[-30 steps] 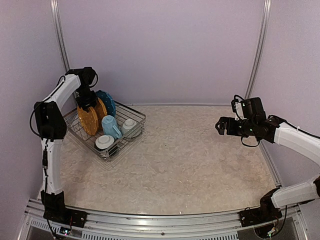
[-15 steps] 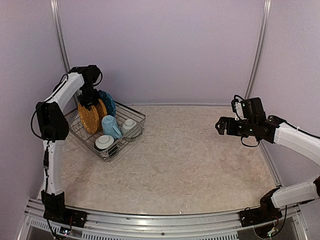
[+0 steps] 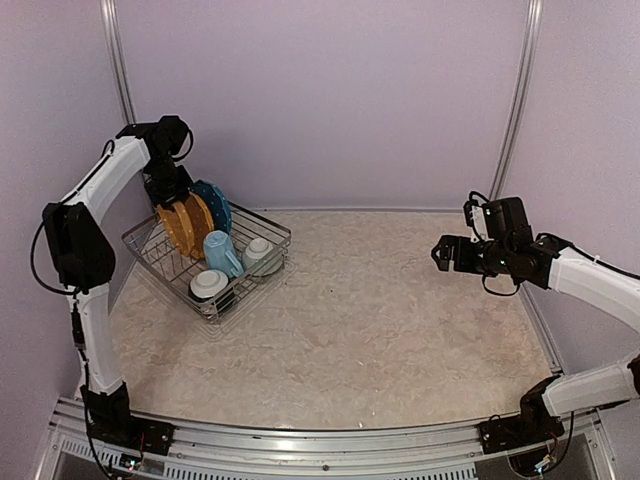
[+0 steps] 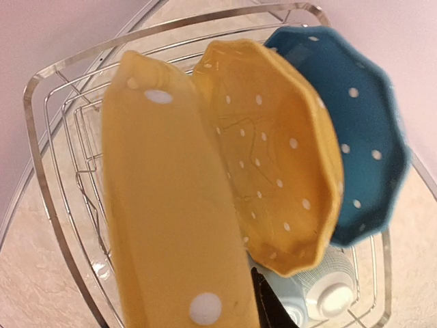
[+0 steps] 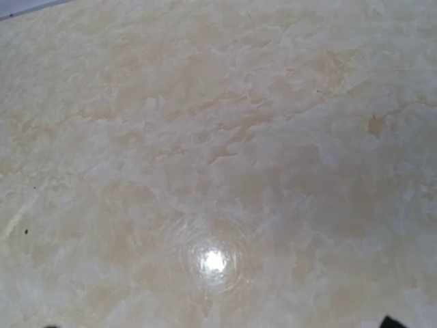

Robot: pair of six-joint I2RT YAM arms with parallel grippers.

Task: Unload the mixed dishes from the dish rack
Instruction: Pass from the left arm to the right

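Note:
The silver wire dish rack (image 3: 283, 243) stands at the back left; its rim shows in the left wrist view (image 4: 41, 171). My left gripper (image 3: 170, 193) is shut on the rim of one orange-yellow dotted plate (image 3: 178, 230), held upright and raised a little in the rack; it fills the left wrist view (image 4: 171, 205), with one dark finger (image 4: 272, 309) beside it. The second orange-yellow plate (image 4: 280, 150) and the blue dotted plate (image 3: 216, 204) stand behind it. A light blue mug (image 3: 220, 252) and two white bowls (image 3: 210, 285) (image 3: 260, 252) lie in the rack. My right gripper (image 3: 441, 255) is open and empty.
The marbled tabletop (image 5: 218, 171) lies under my right gripper, which hovers at the right side. Lilac walls close the back and sides, and metal posts (image 3: 120, 70) stand in the back corners. The left arm's elbow is close to the left wall.
My left arm has risen and its elbow has swung left toward the wall. The held orange-yellow plate has come up a little. The right arm has not moved.

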